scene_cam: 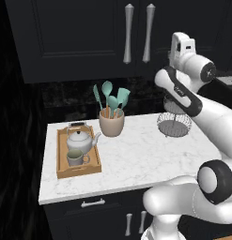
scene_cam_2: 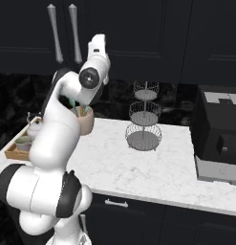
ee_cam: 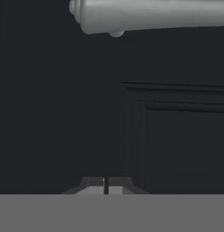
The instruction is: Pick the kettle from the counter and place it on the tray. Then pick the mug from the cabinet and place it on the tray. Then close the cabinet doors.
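Left base view. Wooden tray point(scene_cam: 61, 157) lies on the left part of the marble surface point(scene_cam: 136, 159), lower left of centre in the frame. The kettle point(scene_cam: 80, 139) sits in the tray's far half, spout toward the right; the mug point(scene_cam: 75, 158) sits in the near half, just beside the kettle. Tan utensil pot point(scene_cam: 112, 123) with teal tools stands behind and right of the tray, apart from it. Wire tiered stand point(scene_cam: 174, 124) at right, partly behind the arm. Both cabinet doors point(scene_cam: 80, 37) appear flush at the top of the frame, their two silver bar handles point(scene_cam: 128, 33) side by side.

Right base view. Tray edge point(scene_cam_2: 14, 152) at far left, with kettle point(scene_cam_2: 33, 128) and mug point(scene_cam_2: 24, 142) partly hidden by the arm. Wire stand point(scene_cam_2: 144, 122) at centre. A dark boxy appliance point(scene_cam_2: 218, 139) at the right edge. Door handles point(scene_cam_2: 55, 33) at upper left.

Hand view. Pincer point(ee_cam: 106, 185) at bottom centre, fingers point(ee_cam: 114, 184) pressed together with nothing between them, facing a dark panelled door point(ee_cam: 177, 136). One silver handle point(ee_cam: 154, 16) runs across the top of the frame.
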Controlling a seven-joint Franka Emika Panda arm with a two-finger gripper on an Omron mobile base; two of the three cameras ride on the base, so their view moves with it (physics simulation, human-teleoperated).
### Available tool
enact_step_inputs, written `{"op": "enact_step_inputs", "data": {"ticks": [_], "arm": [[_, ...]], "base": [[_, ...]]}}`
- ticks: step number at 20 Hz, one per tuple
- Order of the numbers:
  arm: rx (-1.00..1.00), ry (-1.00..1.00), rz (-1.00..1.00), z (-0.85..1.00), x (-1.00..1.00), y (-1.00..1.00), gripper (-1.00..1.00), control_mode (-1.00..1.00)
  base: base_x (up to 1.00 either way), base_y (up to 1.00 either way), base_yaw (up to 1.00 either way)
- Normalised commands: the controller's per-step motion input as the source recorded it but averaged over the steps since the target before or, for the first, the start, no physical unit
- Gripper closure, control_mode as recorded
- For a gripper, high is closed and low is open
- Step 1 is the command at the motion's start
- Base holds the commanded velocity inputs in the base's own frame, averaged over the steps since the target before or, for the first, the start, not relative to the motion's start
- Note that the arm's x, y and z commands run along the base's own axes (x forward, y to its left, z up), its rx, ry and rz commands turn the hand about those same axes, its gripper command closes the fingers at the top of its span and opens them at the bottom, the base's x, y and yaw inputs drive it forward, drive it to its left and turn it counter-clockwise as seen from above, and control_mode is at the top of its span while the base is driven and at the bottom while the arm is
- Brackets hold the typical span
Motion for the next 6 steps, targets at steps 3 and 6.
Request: {"op": "enact_step_inputs", "data": {"ticks": [3,6], "arm": [[0.02,0.07,0.0,0.0,0.78,0.0,1.0,-1.0],[0.01,0.03,-0.01,-0.02,0.7,0.0,1.0,-1.0]], "base": [[0.0,0.0,0.0],[0.0,0.0,0.0]]}}
